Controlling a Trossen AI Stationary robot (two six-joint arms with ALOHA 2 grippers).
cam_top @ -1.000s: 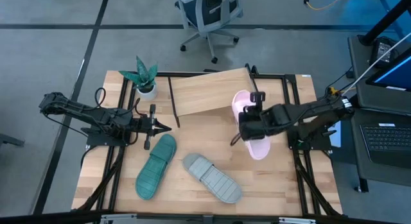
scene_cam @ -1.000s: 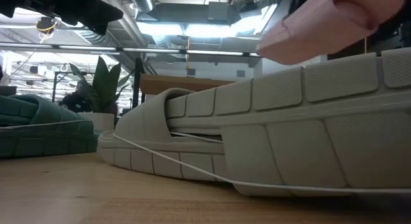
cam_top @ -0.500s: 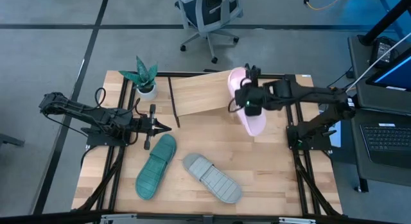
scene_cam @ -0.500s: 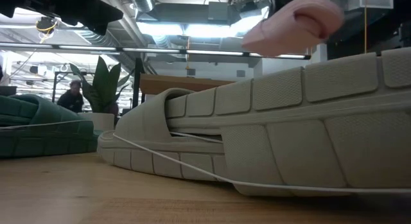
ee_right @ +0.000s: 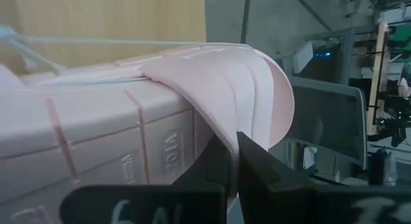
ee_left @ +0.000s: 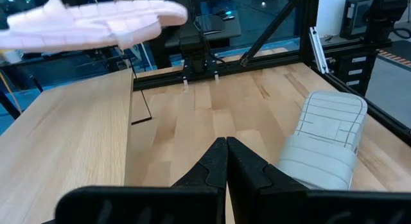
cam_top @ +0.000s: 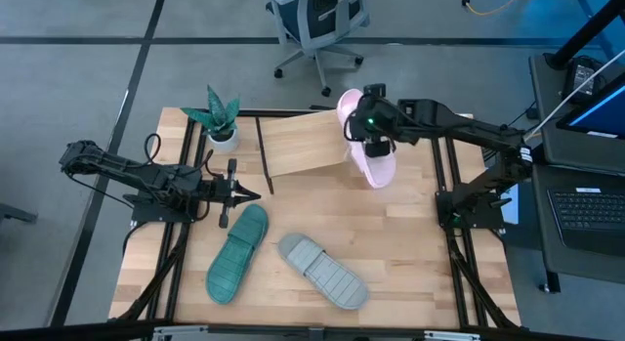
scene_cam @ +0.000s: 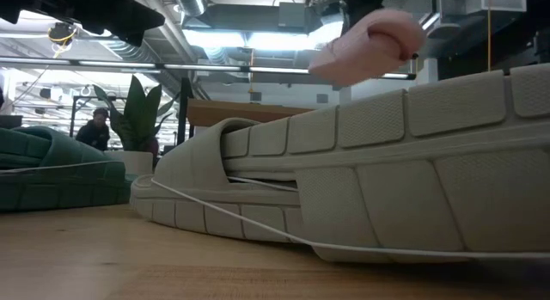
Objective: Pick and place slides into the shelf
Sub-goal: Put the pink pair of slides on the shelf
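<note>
My right gripper (cam_top: pixel 372 123) is shut on the pale pink slide (cam_top: pixel 368 150), which hangs in the air over the right end of the shelf (cam_top: pixel 303 141), a slanted light wooden board on a black wire frame. The pink slide also shows high in the low view (scene_cam: pixel 365 44) and in the left wrist view (ee_left: pixel 96 22). The teal slide (cam_top: pixel 237 251) and the grey slide (cam_top: pixel 323 271) lie sole-down on the table nearer the front. My left gripper (cam_top: pixel 249 193) waits shut, left of the shelf, above the teal slide's toe end. My right gripper pinches the pink slide's wide strap (ee_right: pixel 221 102) between its two fingers (ee_right: pixel 257 163), at the strap's edge. The fingers come from above. The slide is lifted clear of the table and shelf and sits tilted in the hold, its long side running from far to near.
A potted plant (cam_top: pixel 220 121) stands at the shelf's left end. Black frame rails (cam_top: pixel 444 165) run along the table's sides. An office chair (cam_top: pixel 317 23) stands beyond the far edge. A person (scene_cam: pixel 96 128) shows far off in the low view. A laptop (cam_top: pixel 586 209) sits right of the table.
My right gripper has carried the pink slide up and toward the table's far edge and left, from the right middle of the table to above the shelf's right end. The slide has stayed in the hold, lifted clear.
</note>
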